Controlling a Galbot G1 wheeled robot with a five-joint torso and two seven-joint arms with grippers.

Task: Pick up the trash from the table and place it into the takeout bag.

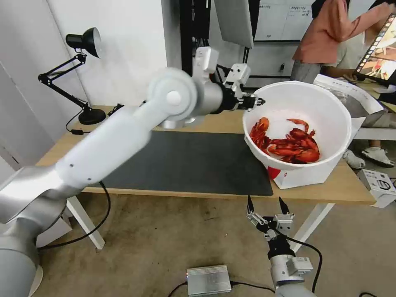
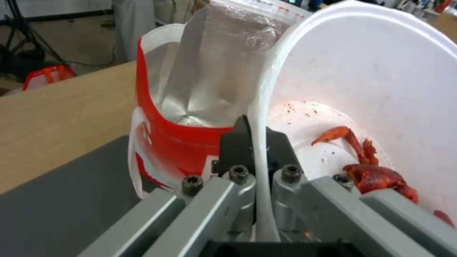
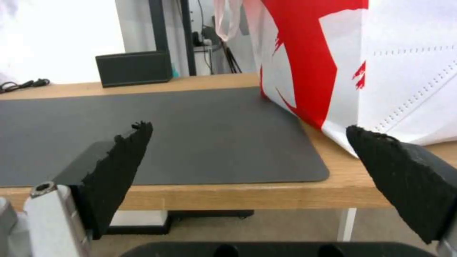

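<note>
The jaws of the left gripper are pinched together on the rim of the white bowl, 1 finger inside the wall and 1 outside, as the left wrist view shows with the thin white edge running between the black pads. The bowl is lifted clear of the table and held tilted, its open side facing the head camera, with the red shells gathered low in it, toward 6 o'clock of its inner wall. It hangs over the takeout bag, which stands at the table's right end, at about 3 o'clock from the dark grey mat; in the left wrist view the bag's silver foil lining gapes open just beside the bowl's rim. The jaws of the right gripper stand wide apart and hold nothing; that arm waits low in front of the table edge, at about 6 o'clock from the bag, facing the mat. As for progress, the mat and the bare wood in view carry no other trash, so I judge the bowl to be the last piece, or close to it, though the left arm hides part of the far side of the table. A black box sits at the far edge and is not trash. What is left, by my reading, is to lower the bowl into the bag's mouth and let go; the bowl looks about as wide as the opening, so the fit may be tight and the shells could spill if it tips further.
</note>
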